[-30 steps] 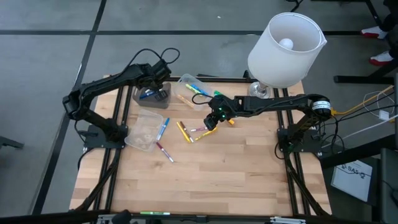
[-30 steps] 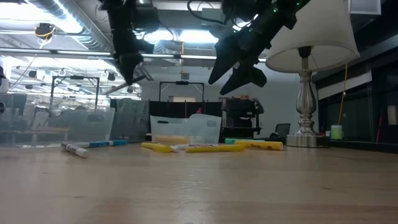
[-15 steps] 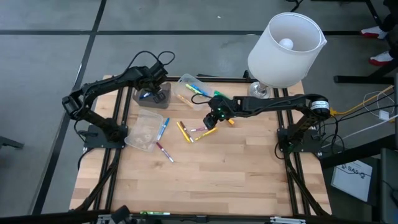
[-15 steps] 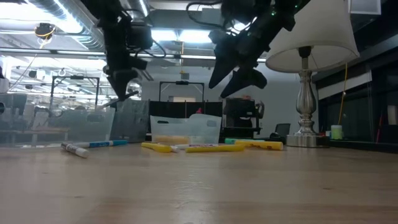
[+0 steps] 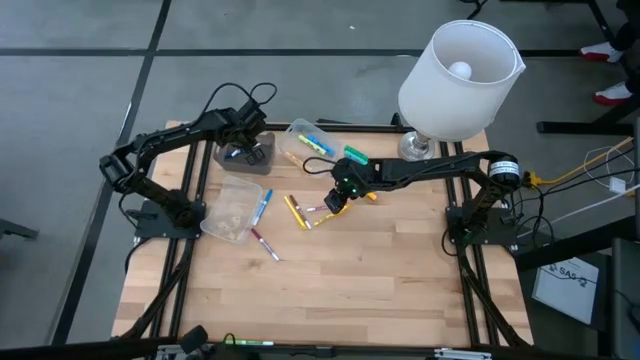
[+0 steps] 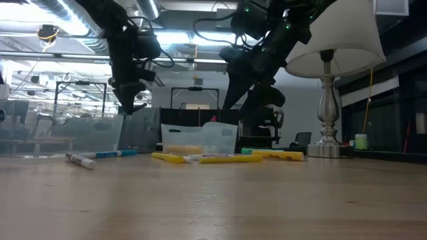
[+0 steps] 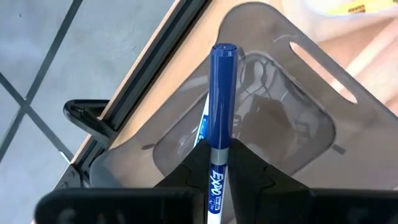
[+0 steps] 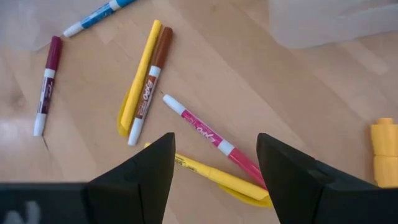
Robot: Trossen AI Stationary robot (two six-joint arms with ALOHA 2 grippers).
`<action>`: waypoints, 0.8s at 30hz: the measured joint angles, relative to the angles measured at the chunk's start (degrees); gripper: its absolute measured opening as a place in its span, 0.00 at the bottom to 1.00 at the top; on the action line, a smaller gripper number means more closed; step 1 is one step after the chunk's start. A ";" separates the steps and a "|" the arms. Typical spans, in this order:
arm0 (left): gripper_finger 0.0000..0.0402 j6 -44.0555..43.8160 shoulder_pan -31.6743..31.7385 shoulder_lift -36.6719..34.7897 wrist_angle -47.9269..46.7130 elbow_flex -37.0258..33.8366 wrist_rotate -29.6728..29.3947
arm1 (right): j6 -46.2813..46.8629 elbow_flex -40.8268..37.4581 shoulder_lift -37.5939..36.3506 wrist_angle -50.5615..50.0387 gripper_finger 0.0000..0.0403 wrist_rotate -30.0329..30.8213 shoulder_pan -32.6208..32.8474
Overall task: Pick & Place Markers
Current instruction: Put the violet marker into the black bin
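My left gripper (image 7: 217,152) is shut on a blue marker (image 7: 222,93) and hangs over a grey translucent bin (image 5: 243,156) at the table's far left. My right gripper (image 8: 216,142) is open and hovers above loose markers lying flat on the wood. Among them are a pink one (image 8: 205,134), a yellow and a brown pair (image 8: 146,81), another yellow (image 8: 211,177), a dark red (image 8: 46,84) and a blue (image 8: 96,15). In the high view the right gripper (image 5: 335,202) is at the table's middle. A clear bin (image 5: 305,140) behind it holds more markers. My left gripper pinches the blue marker between its two fingers on the white barrel just behind the blue cap (image 7: 217,163). The fingers lie across the marker. Its capped end (image 7: 223,56) sticks out beside the fingertips, lifted clear above the grey bin.
An empty clear bin (image 5: 232,210) lies tilted at the table's left edge, with a blue marker (image 5: 262,206) beside it. A lamp with a white shade (image 5: 460,80) stands at the far right corner. An orange-yellow piece (image 8: 385,152) lies right of the markers. Bare wood fills the near half.
My left gripper, holding the blue marker, has come down toward the grey bin. My right gripper has also sunk lower over the loose markers, staying open. The markers on the table have not moved.
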 joint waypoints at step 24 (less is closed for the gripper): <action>0.15 7.26 3.39 4.62 3.03 -4.25 1.14 | 0.02 0.00 0.16 0.00 0.56 -0.04 -0.01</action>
